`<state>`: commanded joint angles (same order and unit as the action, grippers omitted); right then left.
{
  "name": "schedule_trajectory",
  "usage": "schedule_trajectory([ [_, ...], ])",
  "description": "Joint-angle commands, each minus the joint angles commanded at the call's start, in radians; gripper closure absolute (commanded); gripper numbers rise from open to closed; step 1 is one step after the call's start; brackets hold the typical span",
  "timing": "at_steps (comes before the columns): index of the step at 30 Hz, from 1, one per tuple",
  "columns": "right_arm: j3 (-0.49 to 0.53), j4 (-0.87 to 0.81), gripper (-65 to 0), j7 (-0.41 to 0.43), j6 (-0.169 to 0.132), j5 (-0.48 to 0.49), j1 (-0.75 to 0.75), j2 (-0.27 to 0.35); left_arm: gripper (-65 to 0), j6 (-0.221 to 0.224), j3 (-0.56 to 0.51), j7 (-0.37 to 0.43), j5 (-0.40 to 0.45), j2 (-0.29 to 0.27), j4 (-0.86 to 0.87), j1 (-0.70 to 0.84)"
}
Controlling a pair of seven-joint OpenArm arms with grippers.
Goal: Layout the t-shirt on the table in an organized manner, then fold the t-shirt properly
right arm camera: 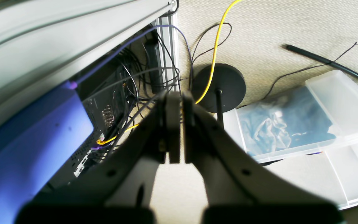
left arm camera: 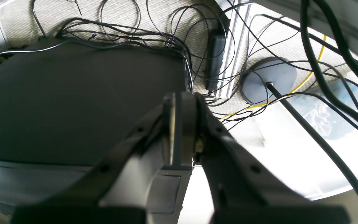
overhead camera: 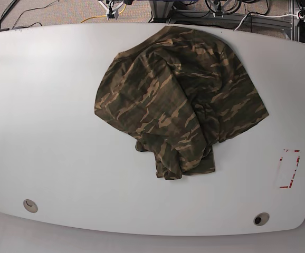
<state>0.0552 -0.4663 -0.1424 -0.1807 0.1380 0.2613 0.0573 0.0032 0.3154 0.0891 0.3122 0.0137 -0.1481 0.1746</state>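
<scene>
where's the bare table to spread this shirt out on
The widest bare stretch of the table runs from its left edge to the t-shirt. A band lies free between the shirt's lower end and the two grommet holes. Right of the shirt is narrower, holding the red tape rectangle. The far edge is crowded by cloth.

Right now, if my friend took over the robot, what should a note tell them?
Left end effector: shut, empty, pointing at the floor off the table.
Right end effector: shut, empty, also over the floor and cables.
Only the tips of both arms show in the base view.
T-shirt: crumpled in a heap at the far middle of the table, bunched and overlapping itself.
Done: nothing yet.
Left: spread the t-shirt flat, then fold it.
</scene>
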Motion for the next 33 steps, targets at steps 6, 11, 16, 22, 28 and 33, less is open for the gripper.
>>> schedule_trajectory([
  [6, 0.003, 0.002, -0.6, -0.002, 0.002, -0.002, 0.001, 0.002, -2.1, 0.043, -0.002, 0.013, 0.006, 0.0, 0.005, 0.002],
  [11, 0.002, 0.003, -0.5, -0.002, 0.002, -0.003, 0.001, 0.003, -1.8, 0.044, -0.003, 0.016, 0.003, 0.002, 0.001, 0.004],
  [16, 0.003, 0.008, -0.7, 0.011, 0.001, -0.001, 0.001, 0.002, -1.9, 0.042, -0.003, 0.016, 0.004, 0.0, -0.003, 0.004],
  [22, 0.004, 0.01, -0.6, 0.012, 0.001, -0.001, 0.0, 0.002, -1.8, 0.037, -0.001, 0.02, 0.002, 0.0, -0.005, 0.004],
  [28, 0.004, 0.011, -0.7, 0.011, 0.002, -0.001, 0.0, 0.004, -1.6, 0.032, -0.002, 0.021, 0.001, 0.0, -0.01, 0.005],
  [33, 0.001, 0.002, -0.7, 0.013, 0.001, -0.002, 0.005, 0.002, -2.6, 0.027, -0.001, 0.029, 0.01, -0.001, -0.017, 0.006],
])
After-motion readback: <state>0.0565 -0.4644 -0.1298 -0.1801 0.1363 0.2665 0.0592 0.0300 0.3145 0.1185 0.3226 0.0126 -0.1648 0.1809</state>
